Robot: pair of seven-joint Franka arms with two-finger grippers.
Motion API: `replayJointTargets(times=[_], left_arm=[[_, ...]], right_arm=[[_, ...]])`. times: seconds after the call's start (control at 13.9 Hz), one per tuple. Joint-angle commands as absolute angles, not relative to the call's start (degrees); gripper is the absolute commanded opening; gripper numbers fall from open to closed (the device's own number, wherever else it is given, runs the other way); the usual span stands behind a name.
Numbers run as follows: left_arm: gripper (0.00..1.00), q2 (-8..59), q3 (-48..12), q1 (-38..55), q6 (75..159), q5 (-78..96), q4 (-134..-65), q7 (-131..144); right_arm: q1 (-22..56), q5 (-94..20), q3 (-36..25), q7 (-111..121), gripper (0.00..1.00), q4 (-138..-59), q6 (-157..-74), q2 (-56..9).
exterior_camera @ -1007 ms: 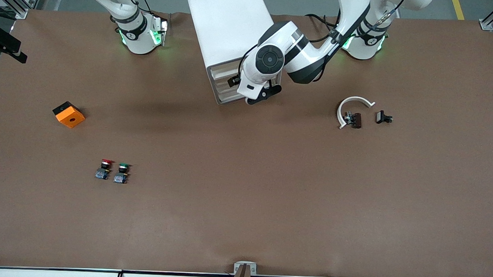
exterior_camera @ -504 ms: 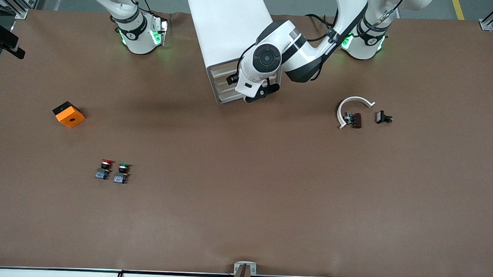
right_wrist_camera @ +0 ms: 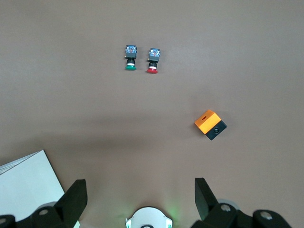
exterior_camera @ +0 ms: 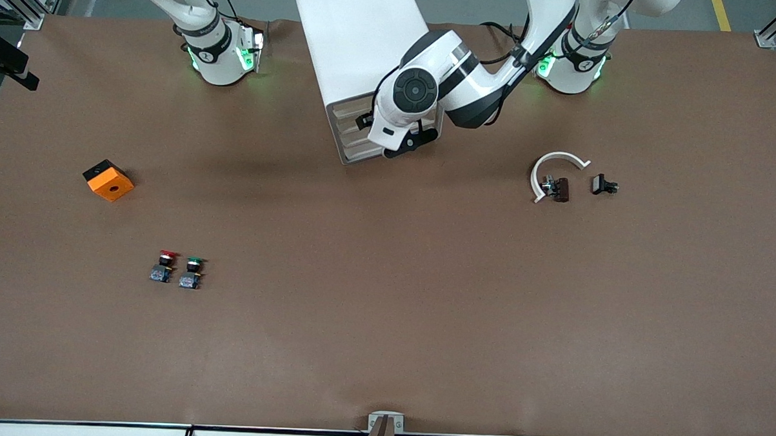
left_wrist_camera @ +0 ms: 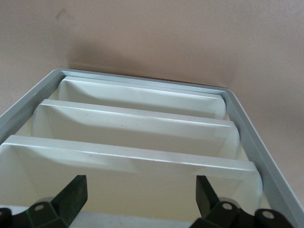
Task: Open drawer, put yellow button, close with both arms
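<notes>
The white cabinet (exterior_camera: 362, 43) stands between the arm bases, its drawer fronts (exterior_camera: 351, 131) facing the front camera. The left wrist view looks down the stacked cream fronts (left_wrist_camera: 137, 130) in their grey frame (left_wrist_camera: 280, 175); all look pushed in. The uppermost drawer shows only as a pale strip (left_wrist_camera: 137, 222) between my fingers. My left gripper (left_wrist_camera: 140, 183) is open and empty, close against the upper fronts; its hand (exterior_camera: 409, 141) covers part of them in the front view. My right gripper (right_wrist_camera: 140, 183) is open and empty, waiting high over its base (right_wrist_camera: 149, 219). The yellow button is hidden.
A red-capped button (exterior_camera: 165, 266) and a green-capped button (exterior_camera: 192, 272) stand side by side toward the right arm's end, with an orange box (exterior_camera: 108, 180) farther from the camera. A white curved piece (exterior_camera: 554, 162) and small black parts (exterior_camera: 560, 188) (exterior_camera: 603, 185) lie toward the left arm's end.
My left hand has moved away from the front camera, closer against the cabinet's drawer fronts. The right arm has moved slightly; the things on the table have not moved.
</notes>
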State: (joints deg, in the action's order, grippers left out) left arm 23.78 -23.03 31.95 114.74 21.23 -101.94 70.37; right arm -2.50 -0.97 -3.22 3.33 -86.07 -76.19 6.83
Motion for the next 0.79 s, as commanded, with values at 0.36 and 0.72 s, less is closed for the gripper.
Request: replayJointTargets(times=[0.36,0.72], left_arm=[[1.0,25.4,-22.33,21.73,110.05,15.14,-93.09,72.07],[1.0,23.13,-22.24,10.82,103.47,3.64,-89.65,70.4]], right_arm=[[-2.55,-1.49,-3.08,2.81,1.0,-85.52,-75.41,7.3],[-2.55,-1.58,-3.25,2.72,1.0,-85.52,-75.41,7.29]])
